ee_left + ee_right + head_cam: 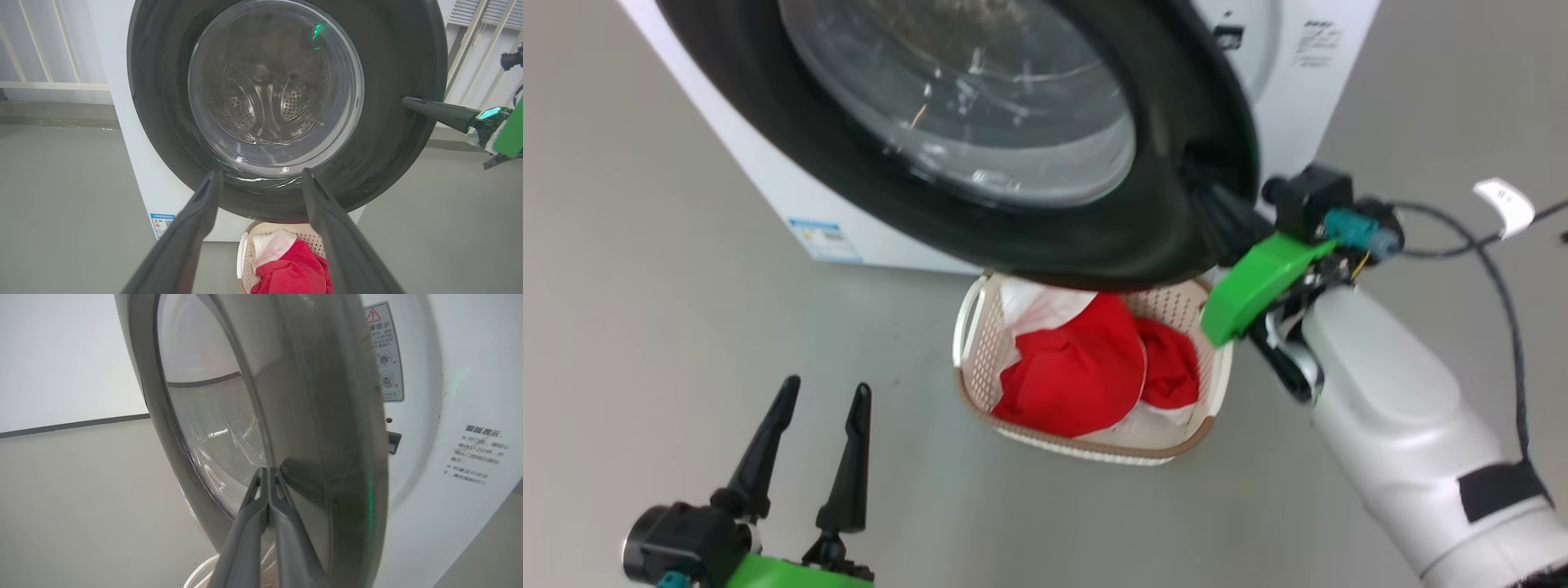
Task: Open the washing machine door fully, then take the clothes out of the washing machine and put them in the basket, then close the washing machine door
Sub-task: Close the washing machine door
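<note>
At the lower left of the head view, nearest the robot, the left tool (826,385) hung released. Its two dark fingers were spread wide and held nothing, well apart from everything else. Beyond it on the grey floor (645,286) stood the basket (982,347) with the red-and-white clothes (1078,371) heaped inside, so the unloading looked done. The basket's far end was hidden behind the lower edge of the washing machine door (1094,237).

Farther on, to the right, the right tool (268,470) was clenched, fingers flat together with nothing between them. Their tips were against, or all but against, the door's glossy black rim near its free edge.

I judged that the coming move turned on that contact. The door stood ajar, seemingly hinged on the robot's left. The front of the white washing machine (1327,106) lay on the far side of the rim from the tool. The fingers' long axis ran slantwise across the door face rather than square to it. The right arm was much the nearer.

The right wrist view gave what the head view hid: the gap between door and machine front, with a warning sticker (386,355) beside it. The left wrist view gave the door face-on. Through its glass the perforated steel drum (269,102) showed no red, and the right tool's finger reached in from the side.
</note>
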Controlling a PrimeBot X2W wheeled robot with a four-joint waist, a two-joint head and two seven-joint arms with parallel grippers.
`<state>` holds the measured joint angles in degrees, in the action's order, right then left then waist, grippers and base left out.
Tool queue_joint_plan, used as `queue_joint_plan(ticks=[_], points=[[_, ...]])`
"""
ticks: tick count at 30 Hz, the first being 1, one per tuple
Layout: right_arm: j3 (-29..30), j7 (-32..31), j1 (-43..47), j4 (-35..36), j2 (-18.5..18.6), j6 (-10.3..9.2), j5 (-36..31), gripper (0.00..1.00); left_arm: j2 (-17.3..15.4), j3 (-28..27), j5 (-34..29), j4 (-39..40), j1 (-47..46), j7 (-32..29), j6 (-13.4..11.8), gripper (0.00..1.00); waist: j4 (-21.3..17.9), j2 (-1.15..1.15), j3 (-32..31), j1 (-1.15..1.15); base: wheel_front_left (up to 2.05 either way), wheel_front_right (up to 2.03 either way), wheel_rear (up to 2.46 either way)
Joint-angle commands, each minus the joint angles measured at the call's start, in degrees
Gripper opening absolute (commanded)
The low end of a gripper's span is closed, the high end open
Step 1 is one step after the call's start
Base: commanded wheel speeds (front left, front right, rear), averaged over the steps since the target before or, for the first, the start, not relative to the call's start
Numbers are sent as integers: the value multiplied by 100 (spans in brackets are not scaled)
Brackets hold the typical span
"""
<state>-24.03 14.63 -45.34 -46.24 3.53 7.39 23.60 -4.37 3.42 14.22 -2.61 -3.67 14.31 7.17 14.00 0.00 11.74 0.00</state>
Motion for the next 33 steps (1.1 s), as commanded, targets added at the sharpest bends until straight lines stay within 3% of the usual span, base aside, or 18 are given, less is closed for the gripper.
queue_joint_plan(ticks=[1,21,33], points=[[34,37,-233,70,-65,10,-51,0,-39,-170,32,145,-206,69,32,100,215,0,290,0,0,0,0],[1082,37,-1763,-202,202,10,-624,0,45,114,223,144,-736,69,32,100,479,0,1176,0,0,0,0],[1977,37,-1665,77,18,10,-1403,0,-62,155,266,-63,-889,69,32,100,399,0,1123,0,0,0,0]])
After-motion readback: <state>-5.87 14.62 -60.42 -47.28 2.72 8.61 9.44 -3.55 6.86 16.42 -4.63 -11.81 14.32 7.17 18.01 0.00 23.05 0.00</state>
